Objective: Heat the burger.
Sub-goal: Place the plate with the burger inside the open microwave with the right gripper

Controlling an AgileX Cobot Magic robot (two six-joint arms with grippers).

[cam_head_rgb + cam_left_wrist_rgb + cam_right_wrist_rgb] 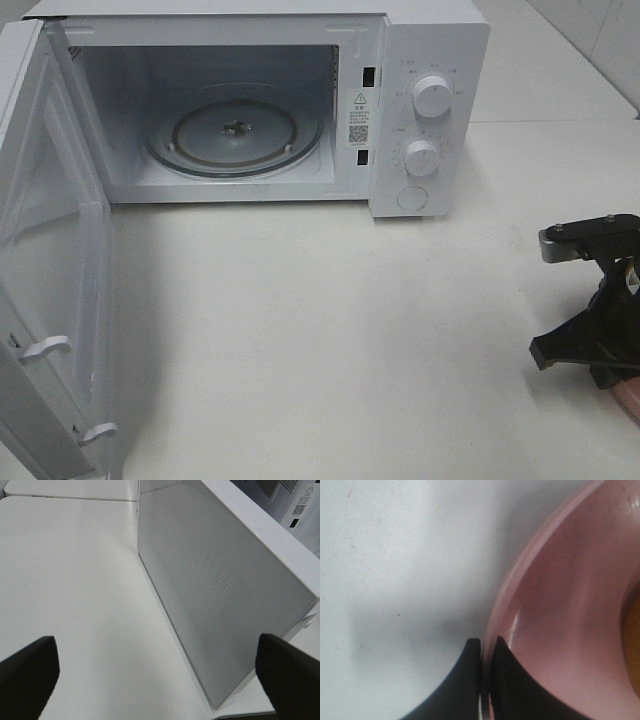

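Observation:
Only a golden-brown sliver of the burger point(634, 645) shows, at the edge of the right wrist view, sitting on a pink plate point(560, 605). My right gripper point(485, 652) is shut on the plate's rim, one finger outside and one inside. In the high view this gripper point(590, 345) is at the table's right edge, with a bit of the pink plate point(628, 395) below it. My left gripper point(157, 670) is open and empty, beside the outer face of the microwave door point(220, 580). It is out of the high view.
The white microwave point(430, 110) stands at the back with its door point(50, 250) swung wide open to the left. A glass turntable point(237, 135) lies inside with nothing on it. White table point(330, 330) stretches between the microwave and my right gripper.

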